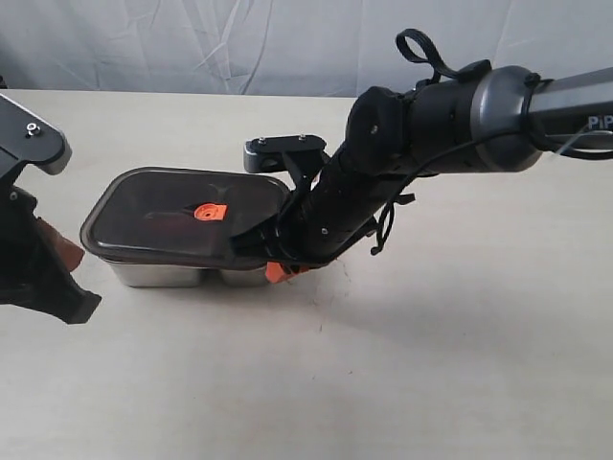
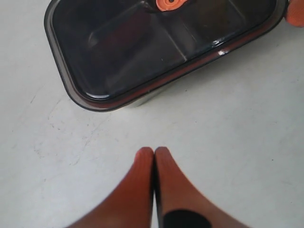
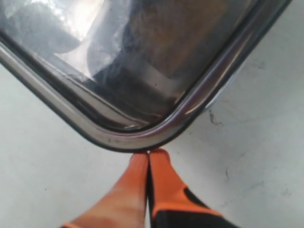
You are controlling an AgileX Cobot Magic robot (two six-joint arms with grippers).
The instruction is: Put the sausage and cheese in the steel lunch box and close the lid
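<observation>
Dark smoky lid (image 1: 182, 213) with orange tab covers the steel box (image 1: 158, 273). The right pincer (image 3: 148, 154), fingers together, is at its corner; the left pincer (image 2: 153, 151), also closed, lies near.

The dark translucent lid (image 1: 144, 206) covers the steel lunch box (image 1: 153, 274), the sausage (image 1: 172, 221) dimly red beneath.

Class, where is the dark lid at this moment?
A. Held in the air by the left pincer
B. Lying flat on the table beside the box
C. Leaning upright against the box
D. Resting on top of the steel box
D: the lid sits flat over the box, whose steel walls show just beneath its rim, while the left pincer is shut on nothing, apart from it.
</observation>
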